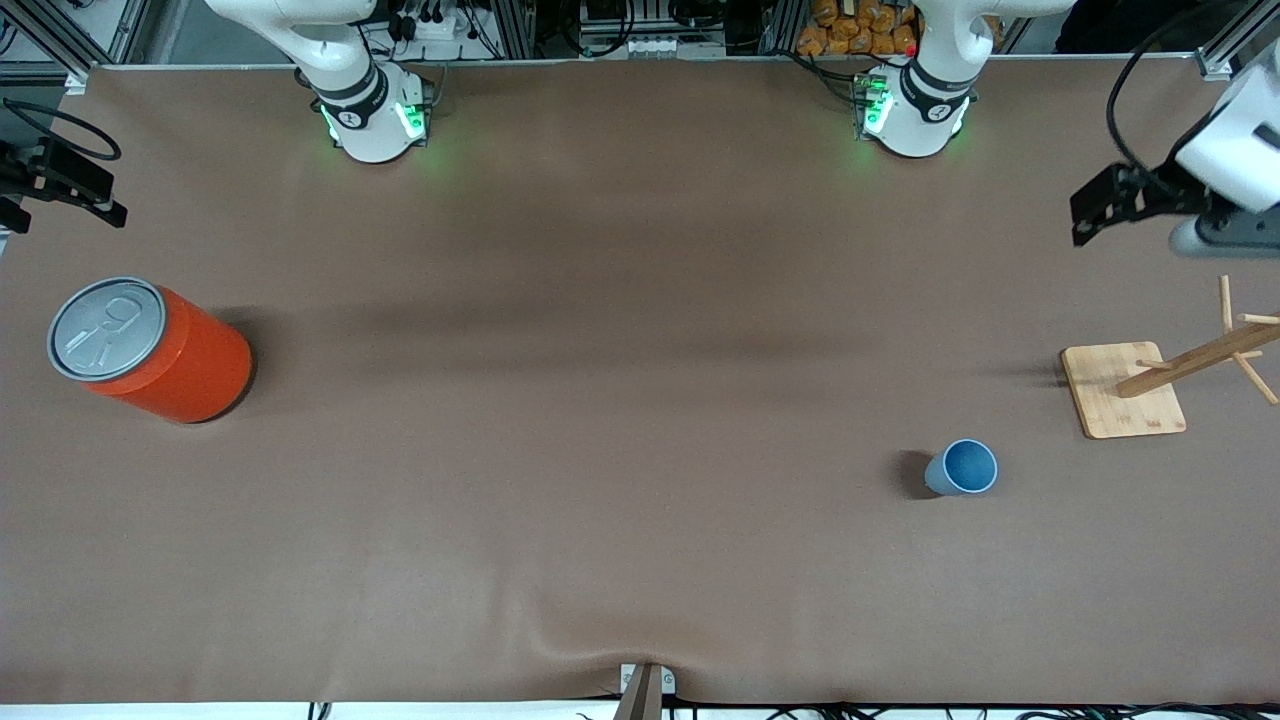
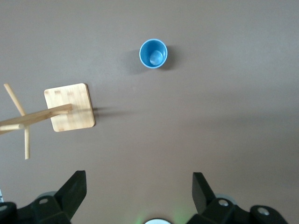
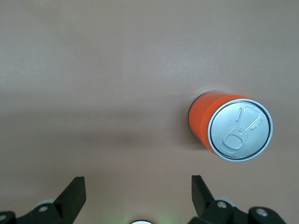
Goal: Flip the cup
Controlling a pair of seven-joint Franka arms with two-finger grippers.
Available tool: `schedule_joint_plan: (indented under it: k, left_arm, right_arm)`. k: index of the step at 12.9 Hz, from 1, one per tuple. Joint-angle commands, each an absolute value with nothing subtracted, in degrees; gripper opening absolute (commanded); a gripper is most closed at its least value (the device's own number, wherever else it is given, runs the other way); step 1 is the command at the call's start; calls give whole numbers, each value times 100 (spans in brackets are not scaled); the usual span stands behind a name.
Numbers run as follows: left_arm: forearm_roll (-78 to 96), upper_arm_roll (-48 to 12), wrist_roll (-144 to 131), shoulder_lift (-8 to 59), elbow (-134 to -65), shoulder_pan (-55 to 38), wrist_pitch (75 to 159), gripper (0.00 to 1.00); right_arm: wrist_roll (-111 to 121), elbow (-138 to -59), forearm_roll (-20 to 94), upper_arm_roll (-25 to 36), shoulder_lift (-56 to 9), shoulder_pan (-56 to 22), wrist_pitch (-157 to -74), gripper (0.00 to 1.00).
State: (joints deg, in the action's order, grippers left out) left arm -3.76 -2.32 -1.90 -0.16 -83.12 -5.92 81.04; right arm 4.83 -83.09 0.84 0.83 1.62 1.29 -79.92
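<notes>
The small light-blue cup (image 1: 962, 468) stands upright with its mouth up, showing its darker blue inside, toward the left arm's end of the table. It also shows in the left wrist view (image 2: 153, 53). My left gripper (image 1: 1098, 207) hangs high over the table edge at that end, open and empty, well away from the cup; its view shows the jaws (image 2: 138, 179) wide apart over bare mat. My right gripper (image 1: 70, 185) hangs high over the right arm's end, open and empty (image 3: 138, 179).
A wooden peg rack on a square base (image 1: 1122, 390) stands beside the cup, farther from the front camera, also in the left wrist view (image 2: 70, 107). A large orange can with a grey lid (image 1: 160, 350) stands at the right arm's end (image 3: 219, 123). Brown mat covers the table.
</notes>
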Motion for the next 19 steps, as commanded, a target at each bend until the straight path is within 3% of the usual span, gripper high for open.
schedule_joint_plan:
  k: [1, 19]
  left_arm:
    - [-290, -255, 174, -53, -8367, -492, 8016, 100]
    - [132, -281, -290, 0, -8358, -334, 7937, 100]
  right_arm:
    - [563, -8271, 105, 9, 193, 255, -7919, 100]
    - [563, -8288, 114, 26, 185, 264, -7884, 100]
